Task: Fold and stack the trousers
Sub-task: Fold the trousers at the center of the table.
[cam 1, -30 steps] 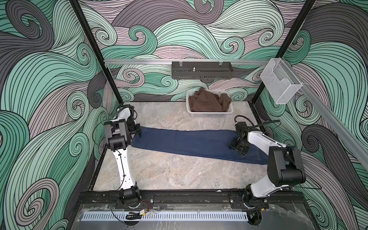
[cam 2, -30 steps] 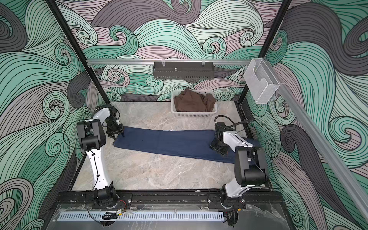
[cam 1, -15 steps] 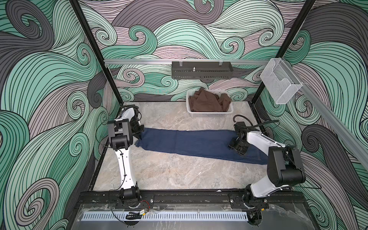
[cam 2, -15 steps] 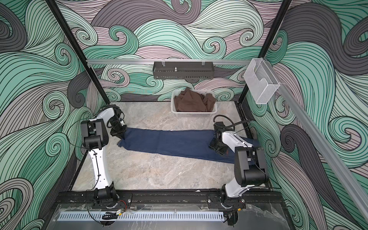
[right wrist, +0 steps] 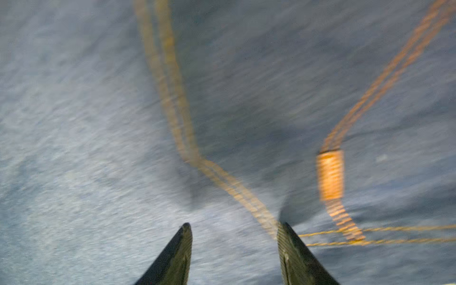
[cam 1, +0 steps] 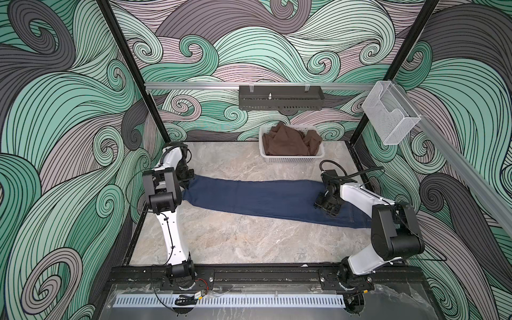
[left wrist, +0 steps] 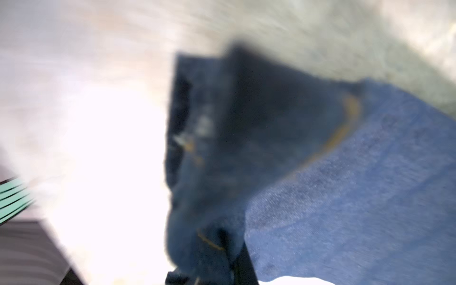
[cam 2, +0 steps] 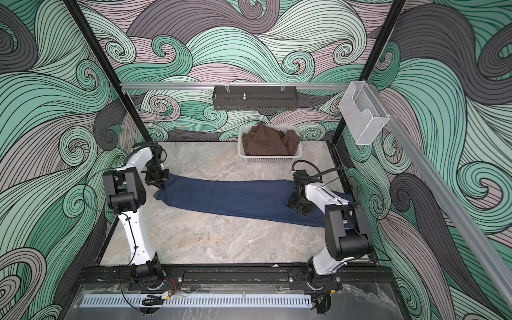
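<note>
Front: bare grey marbled tabletop (cam 1: 249, 243) gives free room; the side frames crowd both ends of the long dark blue denim trousers (cam 1: 263, 198), which lie flat across the middle. Denim judged heavy, limp, not slippery, best taken at hem and waist seams: left gripper (cam 2: 161, 185) is clamped on the slightly raised hem, right gripper (right wrist: 233, 227) half-spread over the stitched waist end, gripping nothing. Farthest back, well apart: white plastic mesh basket (cam 1: 291, 159) of brown cloth (cam 1: 285, 141).
</note>
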Available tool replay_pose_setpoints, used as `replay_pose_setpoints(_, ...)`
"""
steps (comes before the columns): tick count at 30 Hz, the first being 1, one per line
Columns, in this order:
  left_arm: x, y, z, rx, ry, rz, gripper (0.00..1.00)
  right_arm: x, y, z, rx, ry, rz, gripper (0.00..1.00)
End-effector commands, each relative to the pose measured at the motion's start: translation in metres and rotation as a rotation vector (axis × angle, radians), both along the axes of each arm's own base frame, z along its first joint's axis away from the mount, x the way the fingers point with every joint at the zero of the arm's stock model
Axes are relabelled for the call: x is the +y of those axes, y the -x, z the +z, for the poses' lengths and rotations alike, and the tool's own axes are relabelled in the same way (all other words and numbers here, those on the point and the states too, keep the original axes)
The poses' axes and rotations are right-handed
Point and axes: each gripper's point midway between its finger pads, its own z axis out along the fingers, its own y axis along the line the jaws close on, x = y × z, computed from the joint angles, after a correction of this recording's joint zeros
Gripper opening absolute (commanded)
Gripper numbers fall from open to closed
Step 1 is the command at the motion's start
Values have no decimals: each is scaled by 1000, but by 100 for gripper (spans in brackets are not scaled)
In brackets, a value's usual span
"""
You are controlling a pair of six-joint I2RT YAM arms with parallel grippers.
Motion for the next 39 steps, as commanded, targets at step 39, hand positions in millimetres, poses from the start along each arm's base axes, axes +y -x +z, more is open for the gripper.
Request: replay_pose_setpoints(39, -245, 50, 120, -319, 468, -77, 0, 76, -18, 62, -179, -71, 102, 58)
